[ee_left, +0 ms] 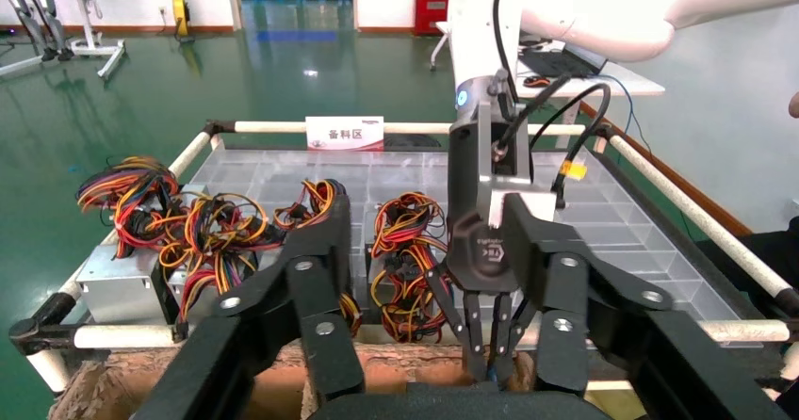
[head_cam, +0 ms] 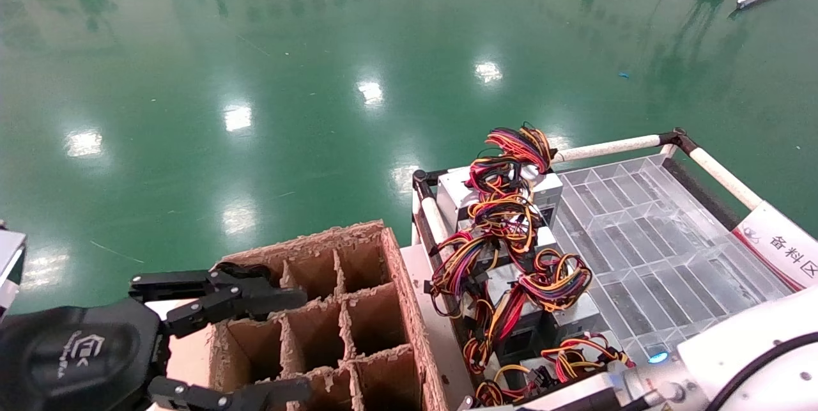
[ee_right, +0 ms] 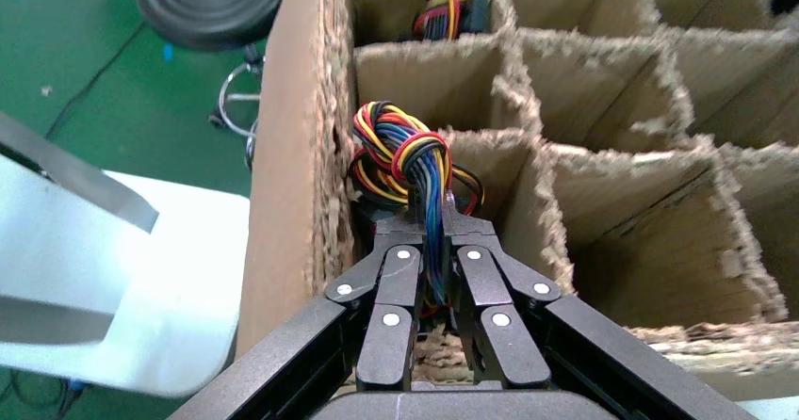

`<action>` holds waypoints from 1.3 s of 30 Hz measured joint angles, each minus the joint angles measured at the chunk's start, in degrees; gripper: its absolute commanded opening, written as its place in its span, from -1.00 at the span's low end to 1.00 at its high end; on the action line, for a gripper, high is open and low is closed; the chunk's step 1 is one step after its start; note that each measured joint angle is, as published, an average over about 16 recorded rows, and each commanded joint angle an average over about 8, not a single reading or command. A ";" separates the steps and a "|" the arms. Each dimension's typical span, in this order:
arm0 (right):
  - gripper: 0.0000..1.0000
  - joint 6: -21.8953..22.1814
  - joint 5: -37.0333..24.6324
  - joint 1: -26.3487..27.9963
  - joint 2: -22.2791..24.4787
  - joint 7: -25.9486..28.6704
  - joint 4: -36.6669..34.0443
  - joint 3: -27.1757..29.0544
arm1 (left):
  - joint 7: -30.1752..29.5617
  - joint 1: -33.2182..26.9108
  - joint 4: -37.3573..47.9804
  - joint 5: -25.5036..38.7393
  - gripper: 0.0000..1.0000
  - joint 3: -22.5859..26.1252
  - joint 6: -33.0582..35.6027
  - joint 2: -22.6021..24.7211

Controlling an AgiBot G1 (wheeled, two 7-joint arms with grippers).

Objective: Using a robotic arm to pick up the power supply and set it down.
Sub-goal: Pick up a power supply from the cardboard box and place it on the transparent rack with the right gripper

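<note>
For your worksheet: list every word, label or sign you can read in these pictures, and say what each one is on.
"备料区": white sign on the cart rail, also seen in the head view.
Logo on the left tool palm: no readable words.
Logo on the right tool: too small to read.

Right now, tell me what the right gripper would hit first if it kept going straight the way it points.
The right gripper is shut on a wire bundle and points down into a cell of the cardboard box. Going straight on, the bundle would probably meet the far wall of that cell first; its depth is hidden.
</note>
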 measured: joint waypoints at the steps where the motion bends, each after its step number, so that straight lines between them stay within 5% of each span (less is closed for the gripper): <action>1: -1.00 -0.04 0.70 0.17 0.39 0.03 0.08 0.29 | 0.00 0.00 0.00 0.00 1.00 0.00 0.00 0.00; 14: -1.00 -0.46 13.49 4.54 5.84 -2.11 -2.20 6.74 | 0.00 0.00 0.00 0.00 1.00 0.01 0.00 0.00; 23: -1.00 -1.60 20.89 12.72 6.99 -5.15 -9.27 8.74 | 0.00 0.00 0.00 -0.01 1.00 0.01 0.00 0.00; 39: -1.00 -0.64 17.09 33.06 6.42 -12.04 -34.39 3.13 | 0.01 0.00 0.00 -0.01 1.00 0.01 -0.01 -0.01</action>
